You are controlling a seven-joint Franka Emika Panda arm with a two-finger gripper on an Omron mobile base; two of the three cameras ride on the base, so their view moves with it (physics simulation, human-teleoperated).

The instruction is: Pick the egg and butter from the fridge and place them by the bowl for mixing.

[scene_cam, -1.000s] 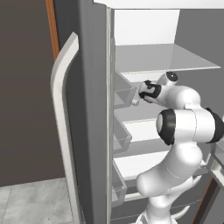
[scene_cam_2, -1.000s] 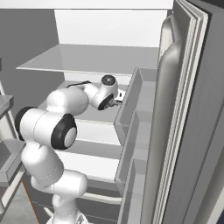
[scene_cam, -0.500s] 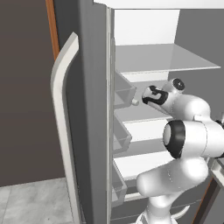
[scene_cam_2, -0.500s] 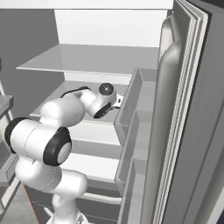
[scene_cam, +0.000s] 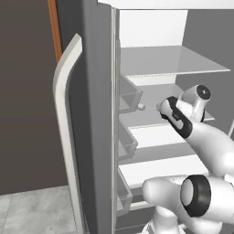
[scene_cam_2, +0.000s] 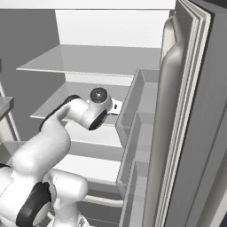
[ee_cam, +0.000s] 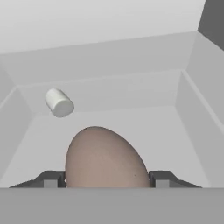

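Gripper point(ee_cam: 106, 183) clamps the egg point(ee_cam: 105, 159), a smooth brownish oval, fingers point(ee_cam: 51, 179) flanking it; small white cylinder point(ee_cam: 59, 103) beyond, inside the fridge point(scene_cam: 98, 91).

Flat, even rendered light is filling the fridge point(scene_cam: 151, 59); soft shading is gathering under shelves. No glare. The egg point(ee_cam: 105, 159) is looking slightly soft close up.
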